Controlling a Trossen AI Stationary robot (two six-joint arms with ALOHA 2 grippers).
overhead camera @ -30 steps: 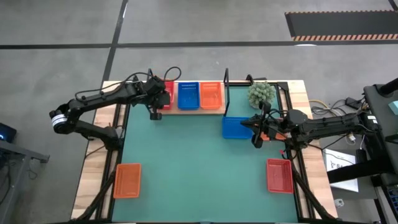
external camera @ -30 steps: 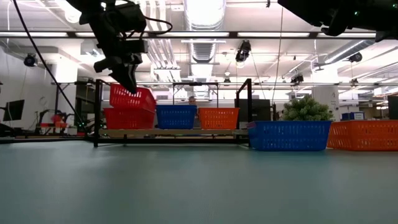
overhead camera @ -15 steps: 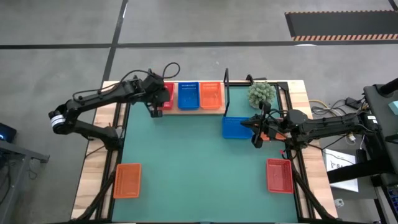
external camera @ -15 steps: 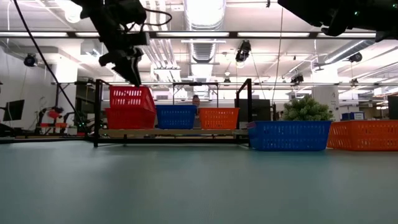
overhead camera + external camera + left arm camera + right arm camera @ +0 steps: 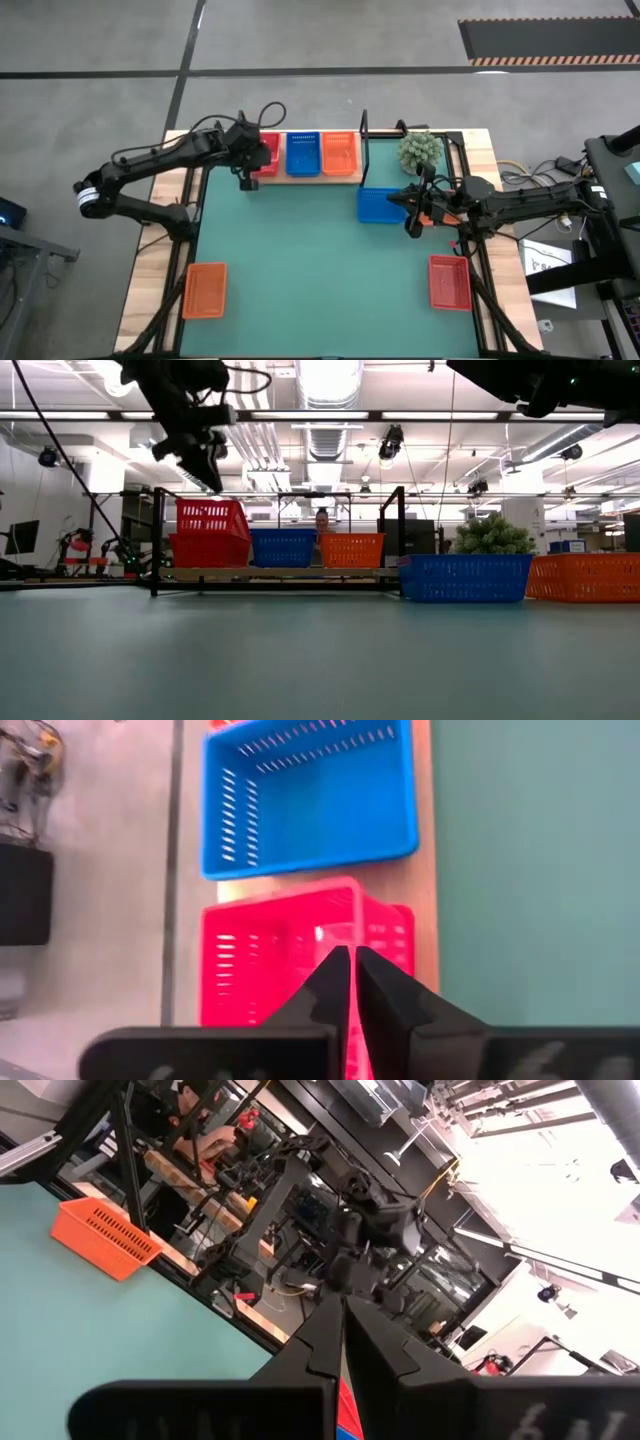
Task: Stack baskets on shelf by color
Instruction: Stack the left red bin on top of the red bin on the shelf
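Leftmost on the green table (image 5: 300, 260), an orange basket (image 5: 205, 289) lies alone near the front left corner, well apart from everything else. Farther back, the left gripper (image 5: 247, 182) hangs above the left end of the shelf (image 5: 310, 178), its fingers pressed together with nothing between them; in the low view it hovers clear above the red stack (image 5: 208, 532), not touching it. That stack is two red baskets, the upper one nested in the lower and sitting slightly askew, at the shelf's left end beside the black upright frame (image 5: 157, 540). The left wrist view looks straight down past the clenched fingertips (image 5: 340, 982) onto the top red basket (image 5: 270, 955), with the blue basket on the shelf (image 5: 305, 795) just beside it. Next along the light-wood board come that blue basket and then an orange basket on the shelf (image 5: 339, 153), each close to its neighbour. Past the shelf's right frame, a second blue basket (image 5: 378, 205) rests on the table, and the right gripper (image 5: 413, 228) is high above it with its fingers closed. A small green plant (image 5: 419, 149) stands behind it. A red basket near the front right corner (image 5: 449, 282) lies on its own.
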